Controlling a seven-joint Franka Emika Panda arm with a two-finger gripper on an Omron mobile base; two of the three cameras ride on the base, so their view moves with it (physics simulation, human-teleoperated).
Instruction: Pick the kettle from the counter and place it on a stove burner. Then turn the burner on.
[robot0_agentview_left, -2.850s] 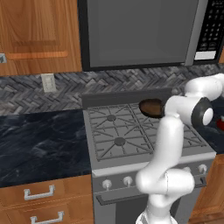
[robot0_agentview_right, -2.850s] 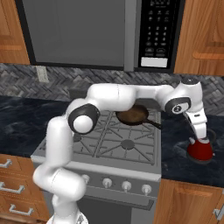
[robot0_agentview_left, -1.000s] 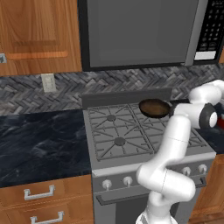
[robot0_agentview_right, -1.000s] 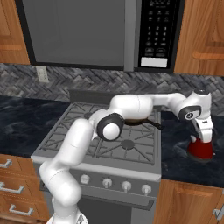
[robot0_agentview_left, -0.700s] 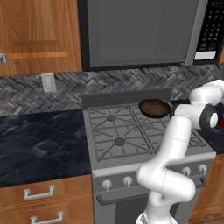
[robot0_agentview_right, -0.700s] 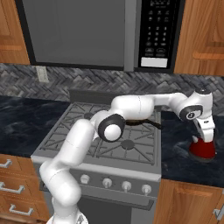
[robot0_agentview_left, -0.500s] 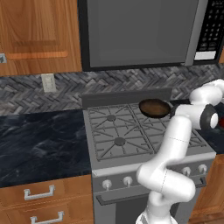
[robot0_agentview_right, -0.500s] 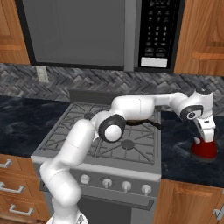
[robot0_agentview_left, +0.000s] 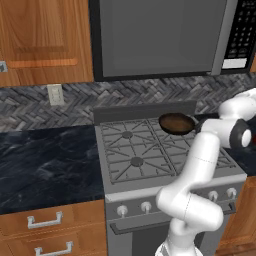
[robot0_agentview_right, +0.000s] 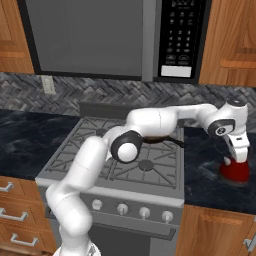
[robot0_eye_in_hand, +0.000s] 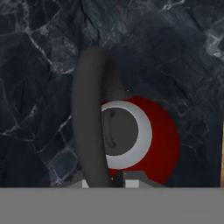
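The red kettle (robot0_agentview_right: 235, 171) stands on the black counter (robot0_agentview_right: 205, 172) to the right of the stove. From above in the hand view, the kettle (robot0_eye_in_hand: 164, 142) shows its silvery lid (robot0_eye_in_hand: 142, 131) and its dark arched handle (robot0_eye_in_hand: 87, 113). My gripper (robot0_agentview_right: 240, 158) is right over it, and in the hand view the gripper (robot0_eye_in_hand: 105, 180) has a fingertip on each side of the handle. The kettle rests on the stone. A front stove burner (robot0_agentview_right: 145, 165) sits under bare grate prongs.
A brown skillet (robot0_agentview_left: 176, 123) occupies the stove's back right burner, next to my forearm (robot0_agentview_right: 165, 120), which stretches across the stove. The knobs (robot0_agentview_right: 144, 212) line the stove front. A microwave (robot0_agentview_right: 100, 35) hangs overhead. Wooden cabinet (robot0_agentview_right: 232, 45) stands above the right counter.
Since 2.9 s ago the hand has come down and slightly right onto the kettle's handle. Over the last second the arm has barely moved and the kettle has shifted slightly to the right.
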